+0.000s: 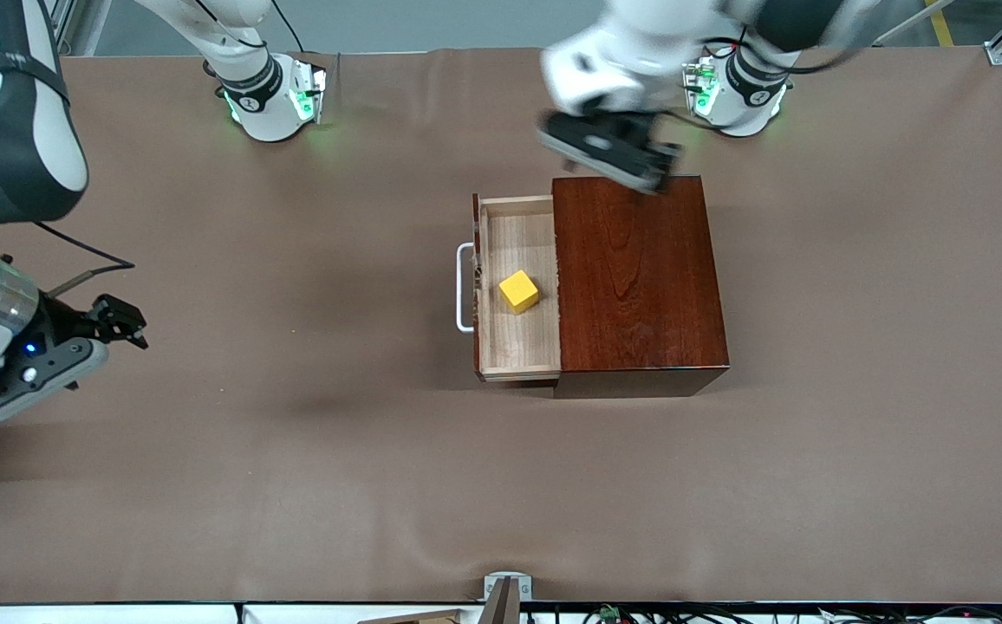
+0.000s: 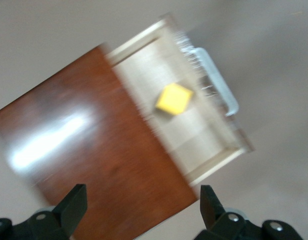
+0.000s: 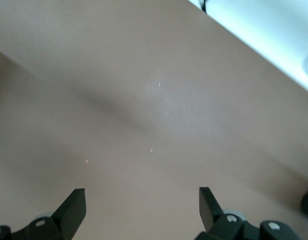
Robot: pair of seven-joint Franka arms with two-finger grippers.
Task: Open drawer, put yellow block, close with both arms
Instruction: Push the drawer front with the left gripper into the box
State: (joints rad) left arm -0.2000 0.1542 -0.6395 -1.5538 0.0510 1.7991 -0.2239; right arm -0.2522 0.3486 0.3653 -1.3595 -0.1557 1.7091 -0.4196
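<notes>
Count: one box, one drawer, one yellow block, two arms, two grippers.
Box (image 1: 640,277): glossy dark mahogany wood with visible grain, rectangular, flat top, standing near the middle of the counter (image 1: 293,485).
Drawer (image 1: 518,347): pale light-wood tray, straight-walled, pulled out of the box toward the right arm's end of the counter; thin dark red-brown front panel.
Handle (image 1: 465,288): one white loop, smooth, fixed on the drawer front.
Yellow block (image 1: 518,291): small plain cube, matte yellow, lying inside the open drawer on its floor, about midway along, clear of the walls.
Counter surface: brown sheet covering, matte, slightly wrinkled along the edge nearest the front camera.
Left gripper (image 1: 640,165): black, in the air over the box's top edge closest to the arm bases; fingers (image 2: 74,205) spread wide, holding nothing.
Right gripper (image 1: 124,325): black, over bare counter at the right arm's end, well apart from the box; fingers (image 3: 76,207) spread wide, holding nothing.
Arm bases: two, white with green lights.
</notes>
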